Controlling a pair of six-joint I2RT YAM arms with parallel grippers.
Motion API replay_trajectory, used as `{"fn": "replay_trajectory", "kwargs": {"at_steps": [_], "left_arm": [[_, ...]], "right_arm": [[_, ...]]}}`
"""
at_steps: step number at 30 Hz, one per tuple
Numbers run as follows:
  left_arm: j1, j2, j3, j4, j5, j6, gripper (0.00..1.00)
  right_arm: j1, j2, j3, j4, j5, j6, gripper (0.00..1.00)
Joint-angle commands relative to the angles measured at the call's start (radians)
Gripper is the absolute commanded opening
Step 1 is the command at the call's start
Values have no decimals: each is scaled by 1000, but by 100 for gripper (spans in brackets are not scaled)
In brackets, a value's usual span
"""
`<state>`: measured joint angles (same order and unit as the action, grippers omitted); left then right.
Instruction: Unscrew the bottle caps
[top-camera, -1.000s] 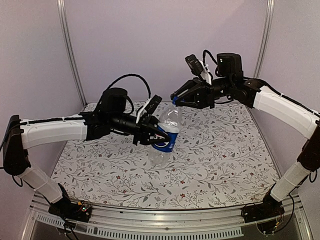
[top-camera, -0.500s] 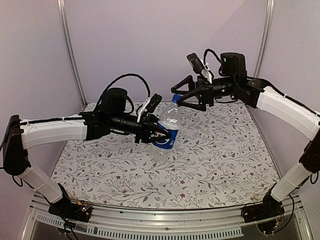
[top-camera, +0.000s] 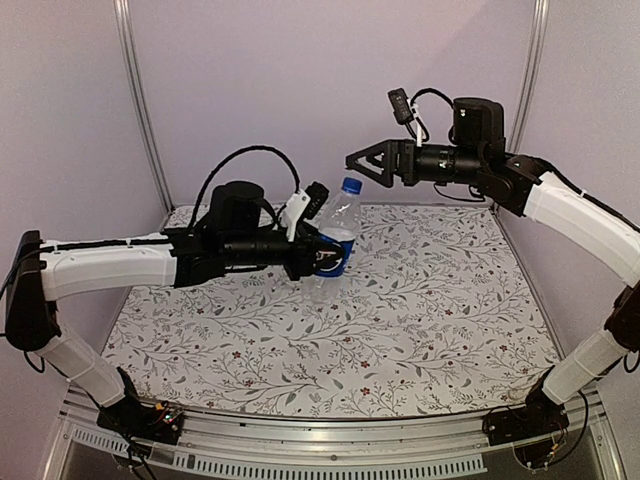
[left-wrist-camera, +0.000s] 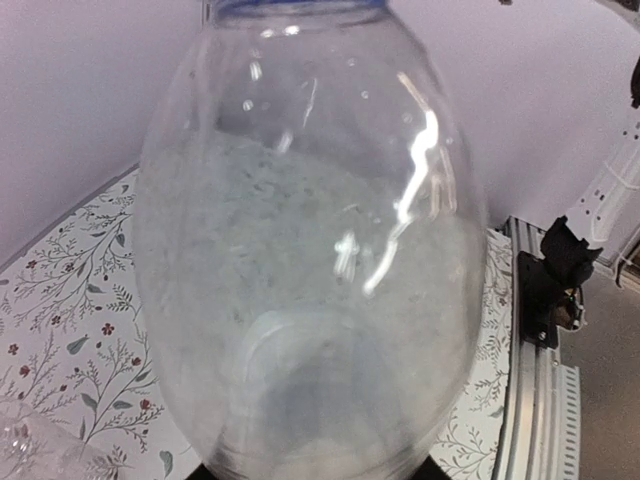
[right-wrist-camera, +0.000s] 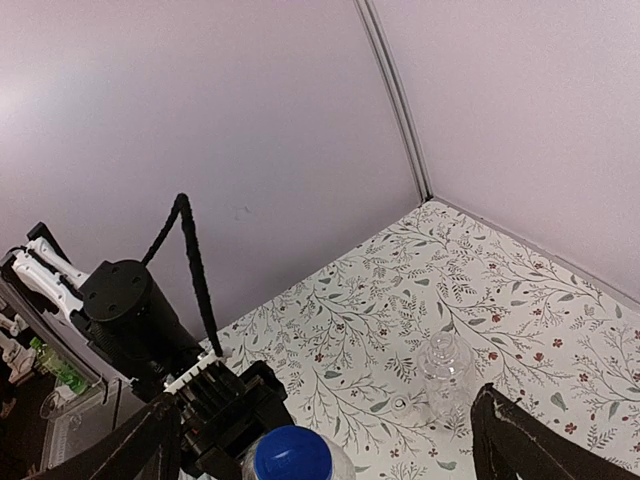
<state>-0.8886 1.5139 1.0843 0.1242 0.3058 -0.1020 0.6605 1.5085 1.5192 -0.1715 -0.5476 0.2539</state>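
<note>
The right wrist view shows the plain bottle (right-wrist-camera: 446, 365) standing on the table (right-wrist-camera: 520, 300). In the top view, the left gripper (top-camera: 318, 256) is clamped on the blue-label bottle (top-camera: 340, 215). Its writing is unreadable. The right gripper (top-camera: 368, 170) is wide, near the blue cap (top-camera: 351, 185).

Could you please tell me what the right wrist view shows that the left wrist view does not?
Only the right wrist view: the blue cap from above, the open right claw apart from it, the left arm, and the whole of a plain bottle standing on the floral cloth. Only the left wrist view: the clear body of the held bottle filling the frame, the table's metal rail and the right arm's base. A clear blur at its lower left may be the plain bottle. Both: the held bottle and the floral cloth.
</note>
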Motion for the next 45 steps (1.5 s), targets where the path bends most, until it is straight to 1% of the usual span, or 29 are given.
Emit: {"fn": "replay_trajectory", "kwargs": {"at_steps": [1,6,10,13,18,22,26,29,35,40,45], "left_arm": [[-33,13,46,-16,-157,13,27],[-54,23,61,-26,-239,19,27],[-64,31,68,-27,-264,26,27],[-69,36,70,-28,-275,34,27],[-74,40,75,-35,-291,42,27],[-75,40,74,-37,-298,44,27],[-76,40,75,-40,-300,46,27],[-77,40,74,-40,-302,47,26],[-76,40,74,-43,-303,47,26],[-76,39,74,-44,-303,48,26],[-77,39,72,-46,-303,47,26]], "right_arm": [[30,18,13,22,143,79,99],[42,37,14,27,151,98,94],[51,53,15,33,142,104,90],[53,64,19,34,126,105,82],[54,77,22,33,112,102,66],[53,80,22,35,102,101,57],[54,82,17,38,90,102,54],[54,81,16,39,83,102,49],[54,79,11,43,66,103,43],[55,79,7,47,47,108,41],[56,78,0,48,34,111,42]]}}
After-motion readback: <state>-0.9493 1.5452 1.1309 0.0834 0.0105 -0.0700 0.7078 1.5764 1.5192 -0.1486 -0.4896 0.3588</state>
